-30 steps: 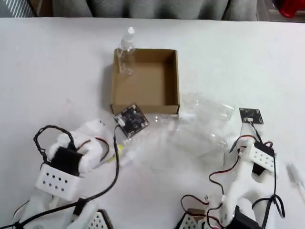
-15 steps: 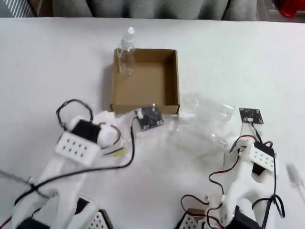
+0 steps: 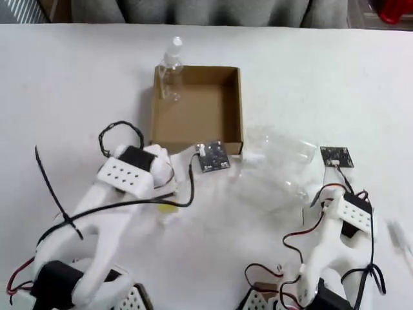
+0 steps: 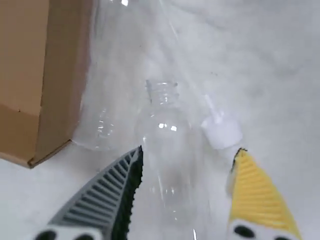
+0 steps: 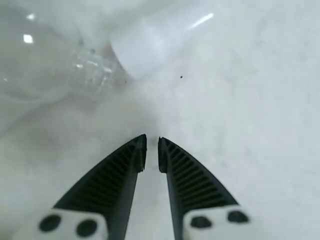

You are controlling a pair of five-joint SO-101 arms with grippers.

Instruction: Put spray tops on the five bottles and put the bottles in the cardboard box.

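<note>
Between the left gripper's [image 4: 189,151] wide-open fingers [image 4: 112,190] lies an uncapped bottle [image 4: 170,130], long axis along them, neck pointing away, beside the cardboard box [image 4: 30,75]. Loose spray top [image 4: 221,131] probably touches its shoulder. Empty right gripper [image 5: 152,145] nearly closed.

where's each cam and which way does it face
High view: fixed above the white table, looking down on the brown cardboard box, left arm and right arm.
Left wrist view: on the left arm, facing past its open grey and yellow fingers at an uncapped clear plastic bottle.
Right wrist view: on the right arm, facing down over its black fingers at another clear bottle's neck.
Shared: high and left wrist show the box.
</note>
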